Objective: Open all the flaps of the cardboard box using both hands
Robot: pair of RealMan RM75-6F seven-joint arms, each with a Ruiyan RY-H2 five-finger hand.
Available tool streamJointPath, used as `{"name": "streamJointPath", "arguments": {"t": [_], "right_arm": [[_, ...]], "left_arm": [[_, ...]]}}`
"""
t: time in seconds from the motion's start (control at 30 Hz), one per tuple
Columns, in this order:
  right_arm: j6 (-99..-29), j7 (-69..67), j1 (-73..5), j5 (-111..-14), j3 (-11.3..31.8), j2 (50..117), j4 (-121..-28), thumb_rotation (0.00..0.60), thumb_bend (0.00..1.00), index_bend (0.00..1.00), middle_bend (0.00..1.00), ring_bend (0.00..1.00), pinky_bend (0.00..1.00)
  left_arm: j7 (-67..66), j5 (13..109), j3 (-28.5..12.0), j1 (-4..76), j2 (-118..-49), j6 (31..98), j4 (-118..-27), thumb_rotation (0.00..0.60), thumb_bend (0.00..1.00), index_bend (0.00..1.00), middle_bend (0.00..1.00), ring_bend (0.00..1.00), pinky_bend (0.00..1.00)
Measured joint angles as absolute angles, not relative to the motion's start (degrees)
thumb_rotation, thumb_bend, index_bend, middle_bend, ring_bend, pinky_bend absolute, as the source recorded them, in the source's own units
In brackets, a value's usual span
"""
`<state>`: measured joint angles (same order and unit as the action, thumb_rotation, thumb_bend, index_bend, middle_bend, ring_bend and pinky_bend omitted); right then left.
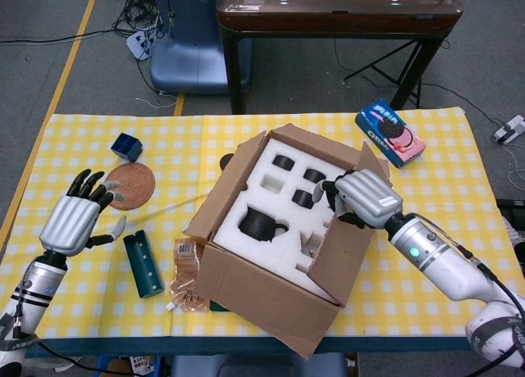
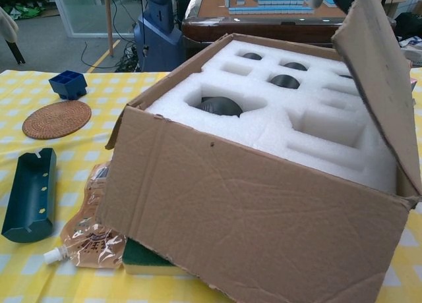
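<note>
The yellow checked table (image 1: pixel 459 229) carries the cardboard box (image 1: pixel 262 291) at its middle, tilted over a green sponge (image 2: pixel 142 257) and a clear pouch (image 2: pixel 86 240), with white foam (image 1: pixel 275 201) inside holding dark pieces. The right hand (image 1: pixel 365 198) grips the top edge of the box's right flap (image 1: pixel 340 250), which stands nearly upright — the left hand (image 1: pixel 70 221) hovers well apart at the left, holding nothing, fingers spread. Smaller things lie around: a dark blue tray (image 1: pixel 143 264) near left, a woven coaster (image 1: pixel 131 183) and small blue box (image 1: pixel 126 146) far left, a cookie packet (image 1: pixel 390 132) far right.
</note>
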<state>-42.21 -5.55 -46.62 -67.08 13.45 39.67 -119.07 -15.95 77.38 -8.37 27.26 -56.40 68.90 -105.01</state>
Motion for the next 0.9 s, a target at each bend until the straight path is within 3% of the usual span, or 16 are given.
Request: {"name": "streamJointPath", "arguments": {"t": [0.53,0.9], "right_arm": [[-46.4,-14.0,-38.1,-74.6,14.2,29.5,-123.3,0.6,1.0,0.4,0.6,0.55,0.62],[-49.4,-17.3,-31.3,-78.9,11.4,26.6,-123.4,0.6,1.0,0.4,0.6,0.57,0.65]], "left_arm": [[-16.0,77.4,-8.7,27.2,-55.3,69.2,-106.1,0.198,0.45,0.41,0.22,0.09,0.0],[-16.6,77.9,-8.5,26.8,-54.7,69.9,-107.2,0.197,0.45,0.41,0.22,0.09,0.0]]}}
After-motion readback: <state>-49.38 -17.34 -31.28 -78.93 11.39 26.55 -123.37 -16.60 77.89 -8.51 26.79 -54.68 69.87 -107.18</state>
